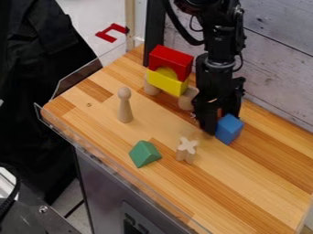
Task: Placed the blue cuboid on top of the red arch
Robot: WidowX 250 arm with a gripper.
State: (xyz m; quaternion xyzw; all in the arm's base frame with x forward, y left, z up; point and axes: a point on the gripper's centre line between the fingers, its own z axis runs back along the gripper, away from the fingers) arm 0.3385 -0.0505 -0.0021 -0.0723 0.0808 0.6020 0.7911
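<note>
The black gripper [218, 119] hangs low over the right half of the table, close to the wall. Right against its lower end is the blue cuboid [229, 129], near the tabletop; whether it is held cannot be made out. Up and to the left, the red arch [170, 59] rests over a rounded yellow piece [166, 72] on a yellow block [166, 83]. Wooden pieces support this stack from below. Nothing lies on the top face of the arch.
A wooden peg figure [125, 106] stands left of centre. Toward the front edge are a green wedge [145, 154] and a cross-shaped wooden piece [186, 150]. A grey plank wall [278, 59] runs behind the table [245, 183]; a clear guard lines its front edge.
</note>
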